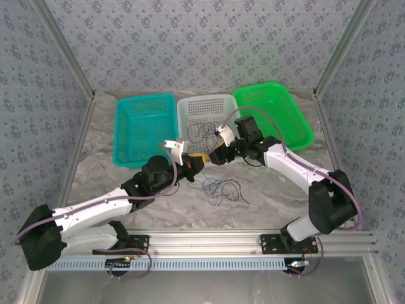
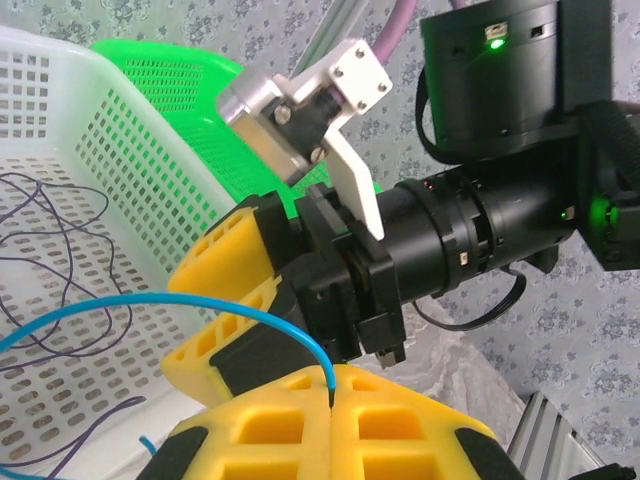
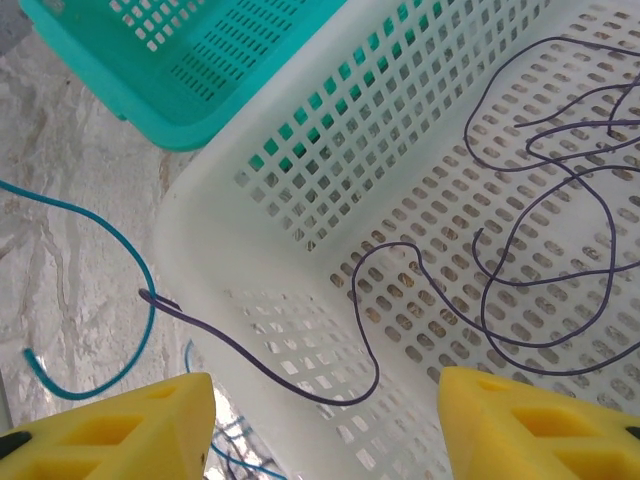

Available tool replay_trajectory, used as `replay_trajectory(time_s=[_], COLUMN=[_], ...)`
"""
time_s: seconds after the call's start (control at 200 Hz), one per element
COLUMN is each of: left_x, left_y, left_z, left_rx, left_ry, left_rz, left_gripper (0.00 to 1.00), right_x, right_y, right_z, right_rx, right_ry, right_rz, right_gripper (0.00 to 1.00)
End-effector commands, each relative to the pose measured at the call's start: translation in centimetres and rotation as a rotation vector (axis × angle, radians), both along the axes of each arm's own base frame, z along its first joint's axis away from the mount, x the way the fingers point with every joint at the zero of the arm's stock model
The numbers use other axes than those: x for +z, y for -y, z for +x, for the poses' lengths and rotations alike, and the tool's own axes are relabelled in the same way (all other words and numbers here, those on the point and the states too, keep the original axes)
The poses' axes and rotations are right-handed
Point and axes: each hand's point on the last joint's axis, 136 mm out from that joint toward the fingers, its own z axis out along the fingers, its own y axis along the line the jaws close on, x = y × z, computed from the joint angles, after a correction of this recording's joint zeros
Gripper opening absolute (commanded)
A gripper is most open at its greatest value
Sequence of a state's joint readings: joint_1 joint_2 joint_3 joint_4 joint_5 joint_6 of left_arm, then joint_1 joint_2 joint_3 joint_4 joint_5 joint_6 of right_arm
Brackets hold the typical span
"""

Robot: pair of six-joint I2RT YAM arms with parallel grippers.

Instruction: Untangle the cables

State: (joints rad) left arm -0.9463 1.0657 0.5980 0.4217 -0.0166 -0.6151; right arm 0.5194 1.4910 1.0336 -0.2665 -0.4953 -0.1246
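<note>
The left tool (image 2: 330, 405) is clenched on the blue cable (image 2: 180, 299). The right tool (image 3: 325, 400) is released. Draw the blue cable slowly clear of the purple cable (image 3: 375, 375).

Left basket (image 1: 144, 126) was teal | middle basket (image 1: 202, 99) was white | right basket (image 1: 272, 107) was bright green | blue cable (image 2: 170, 296) was sky-blue | purple cable (image 3: 400, 244) was dark violet | table (image 1: 272, 196) was grey-white marbled | wall (image 1: 202, 44) bore a grey-blue floral print.

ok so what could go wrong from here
The left hand is shut on the blue cable right beside the open right hand, so the two could knock together. The purple cable hangs over the white basket's rim close to the blue one, so pulling might drag it out or tighten a snag.
</note>
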Motion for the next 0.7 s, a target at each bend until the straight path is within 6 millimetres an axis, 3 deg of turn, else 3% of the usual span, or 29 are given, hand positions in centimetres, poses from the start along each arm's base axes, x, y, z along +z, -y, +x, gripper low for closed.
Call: replay_trajectory(time_s=[0.0, 0.135, 0.355, 0.525, 0.585, 0.695], left_x=[4.0, 4.8, 4.6, 4.6, 4.6, 4.5], left_y=[-0.4, -0.4, -0.5, -0.7, -0.9, -1.1], left_z=[0.3, 0.2, 0.0, -0.1, -0.1, -0.2], left_rx=[0.015, 0.01, 0.005, 0.008, 0.013, 0.016], left_ry=[0.064, 0.079, 0.07, 0.07, 0.069, 0.065], left_rz=[-0.085, -0.098, -0.116, -0.122, -0.128, -0.135], left_gripper=[0.05, 0.05, 0.05, 0.05, 0.05, 0.05], right_x=[-0.2, -1.1, -2.9, -3.1, -3.3, -3.2], right_y=[-0.8, -1.3, -2.7, -3.6, -4.0, -3.9], right_z=[-1.1, -0.8, -0.2, 0.4, 0.5, 1.0], right_rx=[0.083, 0.093, 0.12, 0.124, 0.133, 0.116], right_ry=[0.006, 0.023, 0.008, 0.013, 0.01, 0.008], right_rz=[-0.016, -0.048, -0.079, -0.055, -0.051, -0.047], right_gripper=[0.63, 0.67, 0.67, 0.65, 0.59, 0.38])
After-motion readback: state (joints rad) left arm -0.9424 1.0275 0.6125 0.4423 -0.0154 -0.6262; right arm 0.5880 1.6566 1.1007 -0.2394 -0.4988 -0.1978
